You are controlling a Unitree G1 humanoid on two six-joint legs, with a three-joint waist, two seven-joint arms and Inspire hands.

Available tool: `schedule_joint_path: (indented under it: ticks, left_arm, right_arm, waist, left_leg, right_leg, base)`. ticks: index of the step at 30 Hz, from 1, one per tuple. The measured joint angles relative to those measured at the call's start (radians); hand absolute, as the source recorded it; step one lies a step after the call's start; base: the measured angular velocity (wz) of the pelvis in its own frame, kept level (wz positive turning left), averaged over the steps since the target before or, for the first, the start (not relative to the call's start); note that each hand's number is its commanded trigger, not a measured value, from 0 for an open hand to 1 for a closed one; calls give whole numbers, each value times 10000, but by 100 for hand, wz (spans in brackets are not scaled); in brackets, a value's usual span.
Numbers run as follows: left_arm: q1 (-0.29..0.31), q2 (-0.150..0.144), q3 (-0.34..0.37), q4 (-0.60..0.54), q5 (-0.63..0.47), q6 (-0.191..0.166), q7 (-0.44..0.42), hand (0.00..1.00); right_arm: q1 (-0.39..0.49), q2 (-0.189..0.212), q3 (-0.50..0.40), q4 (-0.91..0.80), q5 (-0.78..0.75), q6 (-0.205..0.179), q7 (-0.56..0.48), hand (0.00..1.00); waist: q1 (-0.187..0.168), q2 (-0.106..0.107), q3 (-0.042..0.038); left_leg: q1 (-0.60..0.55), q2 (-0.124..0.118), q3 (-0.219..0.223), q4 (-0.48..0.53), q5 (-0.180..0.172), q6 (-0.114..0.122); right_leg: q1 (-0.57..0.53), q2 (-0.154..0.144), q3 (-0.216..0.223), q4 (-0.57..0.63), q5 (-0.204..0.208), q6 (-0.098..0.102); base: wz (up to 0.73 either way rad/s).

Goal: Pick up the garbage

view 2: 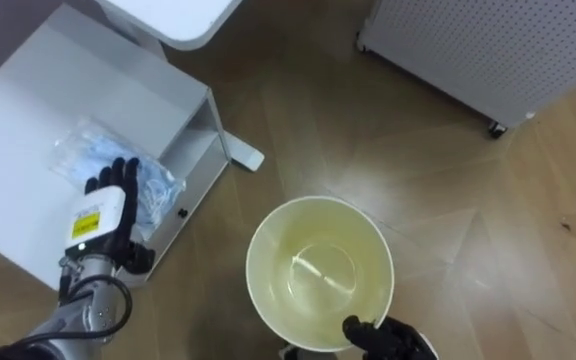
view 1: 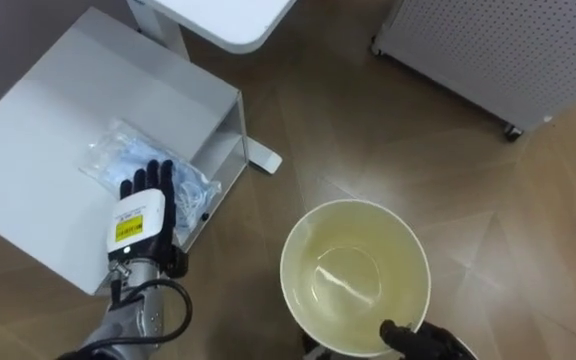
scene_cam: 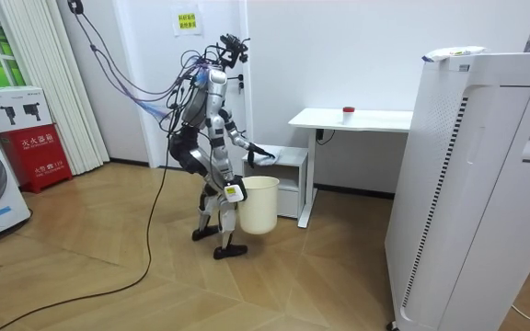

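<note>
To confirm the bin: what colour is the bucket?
The bucket is pale cream; best seen in the left eye view.

Nothing reads clearly: yellow label [view 1: 128,228] on the left hand [view 1: 146,205], wall notice [scene_cam: 188,23] at upper left, red box [scene_cam: 37,154] at far left.

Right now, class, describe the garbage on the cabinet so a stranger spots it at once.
Find the low white cabinet left of the cream bucket in the right robot hand. On top, under the left robot hand, lies a crumpled plastic bag: see-through, wrinkled, alone there.
</note>
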Motion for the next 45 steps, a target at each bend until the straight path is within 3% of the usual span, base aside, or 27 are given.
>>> schedule_joint_path:
  ticks: [11, 12, 13, 18, 22, 24, 36, 45]
  left_arm:
    - [12, 90, -5, 283, 234, 174, -45, 0]
    - [3, 91, -5, 284, 236, 202, -47, 81]
    - [-12, 92, -6, 284, 243, 227, -47, 100]
    - [-67, 136, -71, 286, 294, 351, 82, 100]
    - [-324, 488, -223, 262, 293, 384, 386, 100]
    - [-349, 519, -253, 264, 294, 427, 379, 100]
    - [358, 415, -879, 361, 299, 459, 244, 100]
    - [461, 264, -1176, 405, 304, 475, 249, 100]
  right_arm:
    - [69, 28, -82, 22, 408, 91, 388, 100]
    - [69, 24, -83, 21, 435, 109, 394, 100]
    - [69, 24, -83, 21, 440, 119, 398, 100]
    - [68, 23, -82, 14, 502, 153, 420, 100]
    - [69, 8, -80, 18, 635, 246, 414, 100]
    - [76, -5, -79, 22, 640, 247, 413, 100]
    - [108, -9, 130, 1, 873, 231, 384, 100]
    - [104, -49, 300, -8, 1141, 209, 182, 100]
  waist:
    - [-156, -2, -5]
    - [-159, -1, -5]
    - [-159, -2, -7]
    - [-157, -2, -14]
    - [-151, 24, -45]
    - [-151, 66, -76]
    - [-140, 70, -78]
    - [25, 82, -84]
  left_leg:
    - [-45, -30, 58, 37, 4, 6]
    - [-56, -27, 59, 36, 4, 8]
    - [-65, -24, 58, 36, 2, 10]
    - [-65, -22, 59, 36, 1, 12]
    - [24, -27, 112, 35, 2, 13]
    - [74, -37, 155, 28, 4, 17]
    - [209, -43, 235, 52, 16, 33]
    - [163, -30, 228, 8, 17, 36]
  right_leg:
    - [-88, -129, -57, 130, 6, -30]
    - [-89, -132, -112, 122, 6, -29]
    - [-88, -135, -126, 114, 6, -29]
    - [-87, -138, -134, 113, 6, -29]
    - [-56, -144, -75, 115, 7, -29]
    - [-48, -143, -19, 136, 13, -25]
    - [16, -154, 65, 264, 16, -31]
    - [29, -114, 54, 92, 87, -9]
  base:
    - [1]
    - [0]
    - [0]
    - [0]
    - [-1]
    - [-5]
    - [0]
    - [-1]
